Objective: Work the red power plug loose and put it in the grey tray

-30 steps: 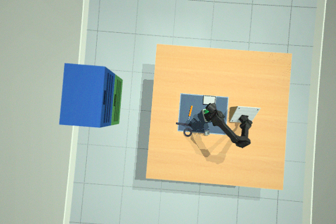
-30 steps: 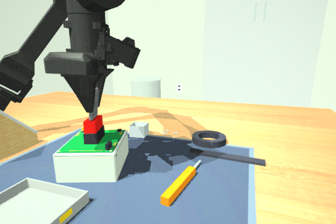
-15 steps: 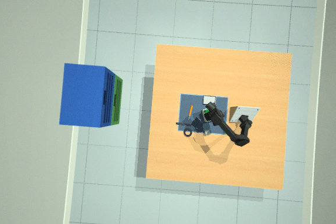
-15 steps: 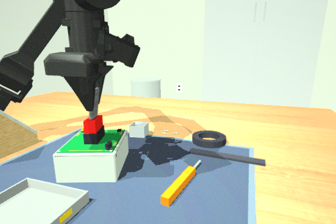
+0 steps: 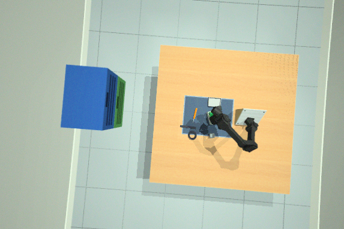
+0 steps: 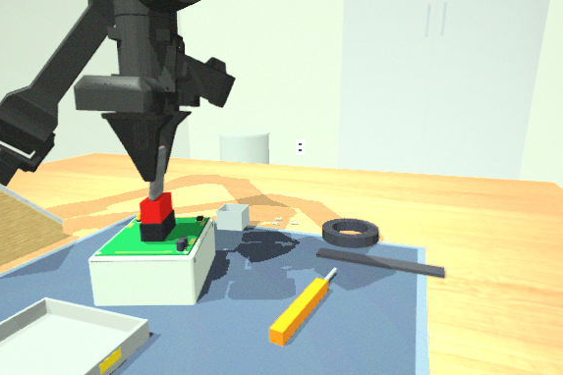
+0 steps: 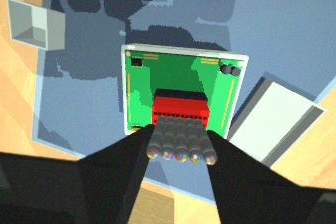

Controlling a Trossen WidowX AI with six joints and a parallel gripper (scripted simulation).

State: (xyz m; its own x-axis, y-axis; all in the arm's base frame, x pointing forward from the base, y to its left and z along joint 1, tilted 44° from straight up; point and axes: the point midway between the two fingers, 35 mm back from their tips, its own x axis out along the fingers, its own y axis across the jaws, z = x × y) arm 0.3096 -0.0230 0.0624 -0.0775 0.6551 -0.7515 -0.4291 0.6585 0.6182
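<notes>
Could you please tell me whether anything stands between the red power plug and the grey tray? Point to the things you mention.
Nothing visible stands between them, though the red power plug [image 6: 150,210] [image 7: 180,106] is seated in its black socket [image 6: 152,232] [image 7: 180,94], beside the grey tray [image 5: 214,102] [image 6: 45,341] [image 7: 280,117].

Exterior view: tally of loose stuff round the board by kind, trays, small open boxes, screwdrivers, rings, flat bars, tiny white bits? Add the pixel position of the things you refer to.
Grey tray [image 5: 214,102] [image 6: 65,339] [image 7: 282,120]: 1
Small open box [image 5: 209,135] [image 6: 233,220] [image 7: 55,30]: 1
Screwdriver [image 5: 195,113] [image 6: 300,309]: 1
Ring [image 5: 188,135] [image 6: 350,241]: 1
Flat bar [image 5: 188,127] [image 6: 374,261]: 1
White bits [image 6: 278,219]: 3
Total: 8
</notes>
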